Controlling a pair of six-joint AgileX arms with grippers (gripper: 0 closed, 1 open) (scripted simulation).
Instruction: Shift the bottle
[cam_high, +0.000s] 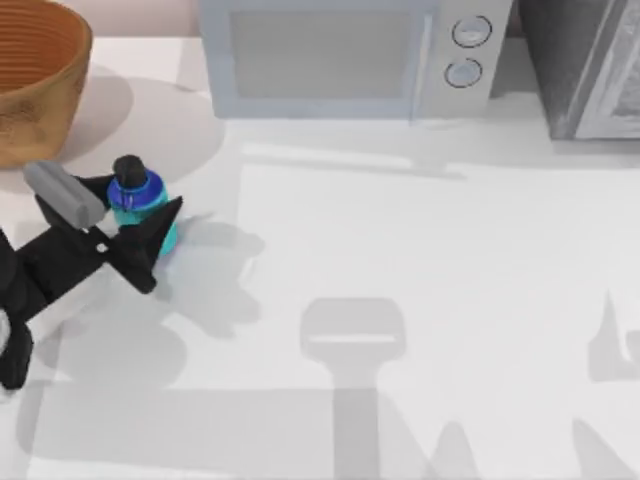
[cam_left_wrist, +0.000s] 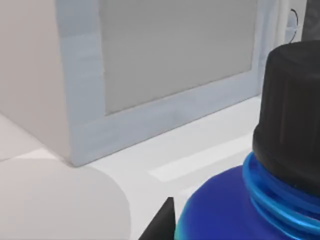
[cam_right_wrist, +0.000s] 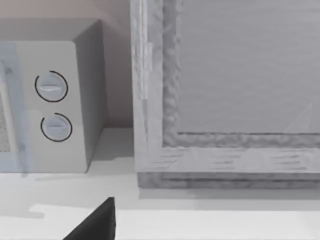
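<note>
The bottle (cam_high: 135, 192), a small one with a cyan body, blue shoulder and black cap, stands at the table's left side, in front of the basket. My left gripper (cam_high: 140, 222) is shut on it, with one dark finger (cam_high: 155, 235) crossing its cyan body and the other behind it. In the left wrist view the bottle (cam_left_wrist: 235, 205) sits very close, its black cap (cam_left_wrist: 290, 115) large, and a dark fingertip (cam_left_wrist: 161, 225) shows beside it. A dark fingertip (cam_right_wrist: 95, 224) of my right gripper shows in the right wrist view, over the table near the back right.
A woven brown basket (cam_high: 35, 75) stands at the back left. A pale microwave (cam_high: 340, 55) with two round knobs sits at the back centre, and a grey box-like appliance (cam_high: 585, 65) at the back right. Arm shadows fall across the white table (cam_high: 420, 260).
</note>
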